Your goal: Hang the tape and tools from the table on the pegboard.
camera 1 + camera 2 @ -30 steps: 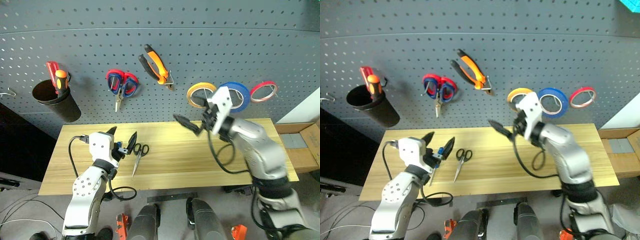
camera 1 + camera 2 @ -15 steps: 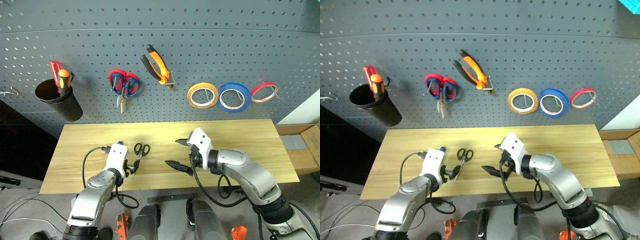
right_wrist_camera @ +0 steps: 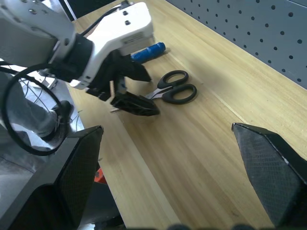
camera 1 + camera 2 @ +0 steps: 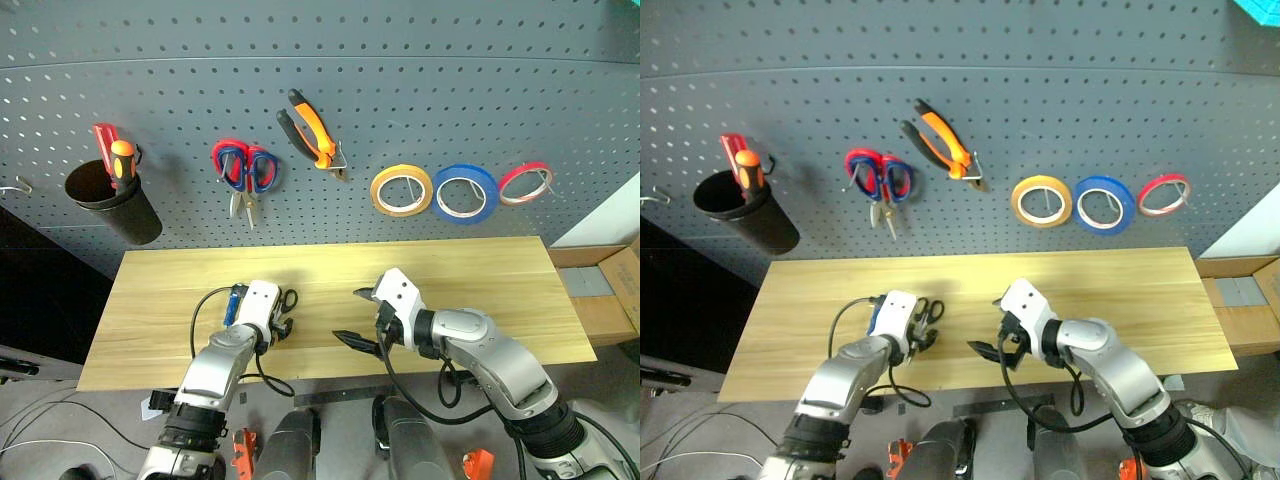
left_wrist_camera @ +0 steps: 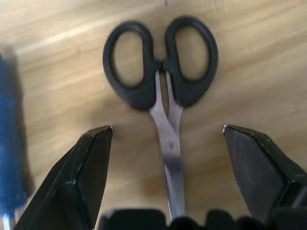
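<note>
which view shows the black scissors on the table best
The left wrist view: the black-handled scissors lie flat on the table, both loops and blades framed by the open left claw. The right wrist view shows them smaller, the blades partly hidden by the left claw. In the eye views the left claw covers most of them.

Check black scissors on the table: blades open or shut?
Shut. The black-handled scissors lie flat on the table, blades together, handle loops side by side.
</note>
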Controlling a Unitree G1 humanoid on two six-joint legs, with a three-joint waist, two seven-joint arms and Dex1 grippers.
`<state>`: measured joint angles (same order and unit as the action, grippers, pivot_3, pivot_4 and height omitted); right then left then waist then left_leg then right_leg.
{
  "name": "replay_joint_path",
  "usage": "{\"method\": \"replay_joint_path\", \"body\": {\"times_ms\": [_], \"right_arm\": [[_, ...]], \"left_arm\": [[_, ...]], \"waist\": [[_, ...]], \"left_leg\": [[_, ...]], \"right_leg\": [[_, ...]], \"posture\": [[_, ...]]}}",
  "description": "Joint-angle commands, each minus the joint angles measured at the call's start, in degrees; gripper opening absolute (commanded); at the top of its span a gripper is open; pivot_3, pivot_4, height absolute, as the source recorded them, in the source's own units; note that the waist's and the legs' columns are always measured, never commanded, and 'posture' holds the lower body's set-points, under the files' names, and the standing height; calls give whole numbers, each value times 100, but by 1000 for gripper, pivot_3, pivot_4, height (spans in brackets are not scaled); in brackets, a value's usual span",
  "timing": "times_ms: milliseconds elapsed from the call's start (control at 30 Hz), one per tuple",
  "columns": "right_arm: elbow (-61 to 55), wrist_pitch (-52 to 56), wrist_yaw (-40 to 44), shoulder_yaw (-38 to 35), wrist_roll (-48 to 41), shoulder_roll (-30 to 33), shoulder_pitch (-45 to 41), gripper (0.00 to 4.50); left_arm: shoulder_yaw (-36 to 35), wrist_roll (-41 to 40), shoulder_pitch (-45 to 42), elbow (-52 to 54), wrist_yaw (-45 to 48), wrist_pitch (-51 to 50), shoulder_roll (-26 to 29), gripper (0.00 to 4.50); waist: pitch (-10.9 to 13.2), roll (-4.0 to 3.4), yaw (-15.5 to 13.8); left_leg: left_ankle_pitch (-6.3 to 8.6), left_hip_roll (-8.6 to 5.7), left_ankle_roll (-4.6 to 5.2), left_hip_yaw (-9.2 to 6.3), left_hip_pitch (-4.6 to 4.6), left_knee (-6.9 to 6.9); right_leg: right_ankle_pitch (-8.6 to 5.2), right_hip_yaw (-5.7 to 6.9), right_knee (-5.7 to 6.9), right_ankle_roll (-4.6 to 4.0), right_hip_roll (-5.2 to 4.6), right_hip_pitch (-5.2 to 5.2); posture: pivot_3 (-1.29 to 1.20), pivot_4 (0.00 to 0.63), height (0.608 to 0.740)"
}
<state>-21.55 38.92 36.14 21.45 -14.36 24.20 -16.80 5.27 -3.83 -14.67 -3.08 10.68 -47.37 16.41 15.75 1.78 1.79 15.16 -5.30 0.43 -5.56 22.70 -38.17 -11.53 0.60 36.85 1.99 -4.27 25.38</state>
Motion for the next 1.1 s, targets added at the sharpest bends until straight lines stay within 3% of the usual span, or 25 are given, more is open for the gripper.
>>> {"method": "replay_joint_path", "body": {"times_ms": [33,133,433,700,900,1100], "right_arm": [[-100,-22,-12,-47,37,-23,-30,4468],[-100,1,-11,-74,49,-2,-13,4500],[87,-76,16,-132,105,16,-128,4500],[456,-328,238,-402,10,-142,-763,4500],[808,-678,615,-416,-37,-173,-976,4500],[853,-1367,1077,-727,-450,-424,-1216,4500]], "left_arm": [[39,130,89,-174,-30,-246,22,3950],[93,130,188,-78,-2,-395,53,3314],[-66,85,431,369,-18,-615,151,173],[-592,-208,1089,1570,305,1858,77,86],[-649,-60,1748,2346,496,4358,-66,86],[-658,566,2157,2938,-57,5111,-292,86]], "waist": [[0,0,10],[0,0,11],[0,-1,12],[-2,-2,-26],[-16,2,-58],[-23,0,-95]], "left_leg": [[0,0,0,1,-2,1],[0,0,0,2,-12,4],[1,1,0,1,-19,8],[-11,2,-25,-15,0,8],[-11,-4,-26,-14,12,8],[-11,-1,-25,-13,11,14]], "right_leg": [[0,-1,1,0,0,-1],[-3,-2,0,4,0,-8],[-10,-4,0,16,-1,-13],[-3,-3,-10,3,-3,-3],[-2,0,-27,2,-11,-3],[-1,-1,-31,1,-6,-3]], "posture": [[-85,315,740],[-85,316,740],[-77,299,740],[-56,241,740],[-23,206,740],[11,194,740]]}}
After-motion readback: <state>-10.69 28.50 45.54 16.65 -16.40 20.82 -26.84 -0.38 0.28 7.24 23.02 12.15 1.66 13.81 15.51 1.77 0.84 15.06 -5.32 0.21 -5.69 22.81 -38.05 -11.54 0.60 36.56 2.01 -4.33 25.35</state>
